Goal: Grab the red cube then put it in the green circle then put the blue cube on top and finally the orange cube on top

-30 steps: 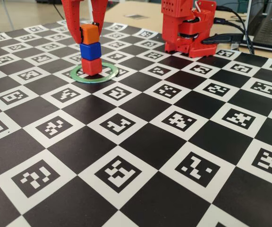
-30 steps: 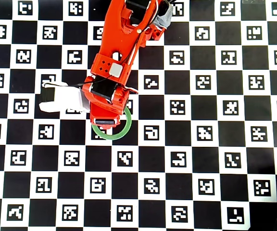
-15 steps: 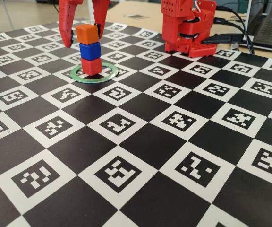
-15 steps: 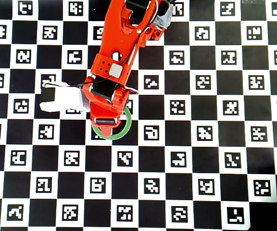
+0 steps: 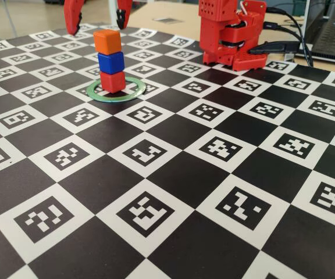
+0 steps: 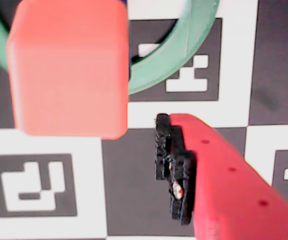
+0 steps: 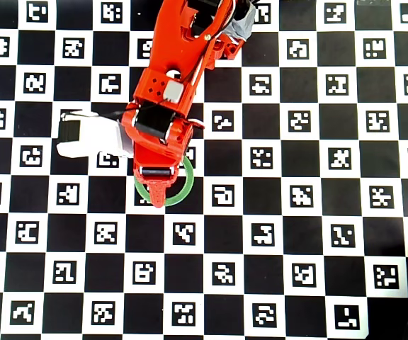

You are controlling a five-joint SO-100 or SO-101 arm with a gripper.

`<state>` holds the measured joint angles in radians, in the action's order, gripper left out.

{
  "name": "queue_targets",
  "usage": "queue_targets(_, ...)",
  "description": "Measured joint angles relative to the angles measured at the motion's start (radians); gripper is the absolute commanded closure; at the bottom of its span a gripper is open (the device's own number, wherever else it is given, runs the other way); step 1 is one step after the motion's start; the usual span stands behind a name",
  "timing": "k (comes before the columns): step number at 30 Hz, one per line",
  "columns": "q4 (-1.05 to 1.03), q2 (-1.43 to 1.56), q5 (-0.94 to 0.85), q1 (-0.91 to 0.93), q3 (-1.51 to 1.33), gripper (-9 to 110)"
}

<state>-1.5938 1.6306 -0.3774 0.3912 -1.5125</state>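
The stack stands complete in the ring (image 5: 121, 91): red cube (image 5: 113, 82), blue cube (image 5: 110, 63), orange cube (image 5: 107, 42) on top. The gripper (image 5: 97, 20) hangs open above, holding nothing. The cubes look light, stiff and smooth (easily toppled); grip on opposite flat sides.

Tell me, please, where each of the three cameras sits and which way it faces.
Fixed view: low at the board's edge, looking across at the stack, orange cube on blue cube on red cube; the arm's base and the open gripper above show.
Wrist view: on the gripper, looking down; one finger shows.
Overhead view: straight down; the arm hides the stack.
All share the green circle.
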Motion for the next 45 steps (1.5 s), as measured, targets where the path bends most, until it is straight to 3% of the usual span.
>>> queue_targets(14,-0.041,0.155,0.071,-0.133,0.072,107)
queue_targets(21,0.063,0.227,0.153,-0.224,0.017,108)
queue_targets(26,0.21,0.336,0.095,-0.27,-0.164,108)
queue_targets(34,0.428,0.607,-0.333,-0.364,-0.535,108)
queue_targets(45,0.529,0.951,-0.664,-0.442,-0.976,108)
